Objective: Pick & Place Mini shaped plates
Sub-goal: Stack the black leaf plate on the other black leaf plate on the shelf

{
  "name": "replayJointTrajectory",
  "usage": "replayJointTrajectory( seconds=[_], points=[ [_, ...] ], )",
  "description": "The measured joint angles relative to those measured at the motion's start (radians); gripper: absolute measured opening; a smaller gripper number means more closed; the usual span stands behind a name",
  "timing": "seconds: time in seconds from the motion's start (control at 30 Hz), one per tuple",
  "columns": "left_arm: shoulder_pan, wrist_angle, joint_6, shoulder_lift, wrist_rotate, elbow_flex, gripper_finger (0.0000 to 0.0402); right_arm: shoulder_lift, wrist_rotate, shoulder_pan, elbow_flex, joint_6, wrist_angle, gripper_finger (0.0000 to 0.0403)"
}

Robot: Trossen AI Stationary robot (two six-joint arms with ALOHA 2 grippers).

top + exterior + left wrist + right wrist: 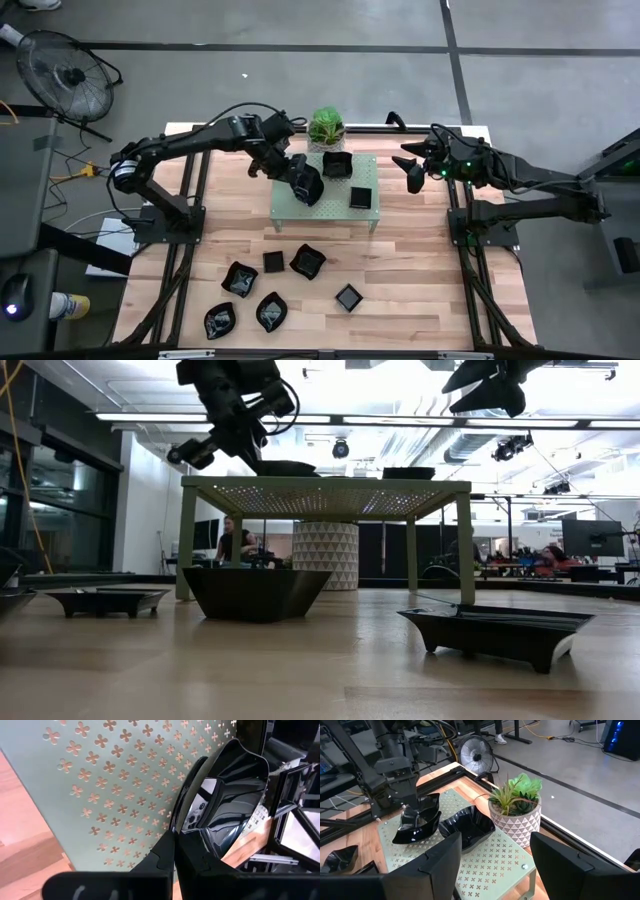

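Note:
My left gripper [301, 179] [185, 837] hangs over the left part of the pale green perforated rack [325, 205], shut on one glossy black wavy-edged mini plate [235, 795] [417, 822] [283, 467]. Two more mini plates sit flat on the rack top, one at the far side [337, 163] [467, 827] and one square one toward the right [360, 196]. Several others [307, 261] [271, 311] lie on the wooden table near the front. My right gripper [412, 172] [495, 870] waits open, raised beside the rack's right edge. My left gripper pinches the plate's rim [181, 815] between its two fingers [167, 852], one on the inner face and one on the outer. The fingers come from above, slanting down from the table's left. The plate hangs tilted low over the rack; I cannot tell whether its lower edge [397, 840] touches.
A small green plant in a white patterned pot [326, 128] [515, 807] stands at the rack's far edge. The rack stands on four legs [466, 550] above the table. Bare wood lies between the rack and the plates in front. A fan [65, 75] stands on the floor, off the table.

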Motion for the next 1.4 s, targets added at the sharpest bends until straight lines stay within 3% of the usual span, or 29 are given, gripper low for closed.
replayJointTrajectory(
  seconds=[0.47, 0.87, 1.2, 1.4],
  points=[
    [-0.08, -0.002, -0.105, 0.0, -0.105, 0.0, 0.0, 0.0, -0.002, 0.0, 0.0, 0.0, -0.001, 0.0232],
    [-0.078, -0.001, -0.099, 0.0, -0.086, 0.0, 0.0001, 0.0, -0.007, 0.0, 0.0, 0.0, -0.001, 0.0232],
    [-0.078, 0.002, -0.097, 0.0, -0.087, 0.0, 0.0052, 0.0, -0.007, 0.0, 0.0, 0.0, -0.001, 0.0232],
    [-0.078, 0.002, -0.075, 0.0, -0.087, 0.0, 0.0062, 0.0, -0.011, 0.0, 0.0, 0.0, -0.001, 0.0232]
  ],
)
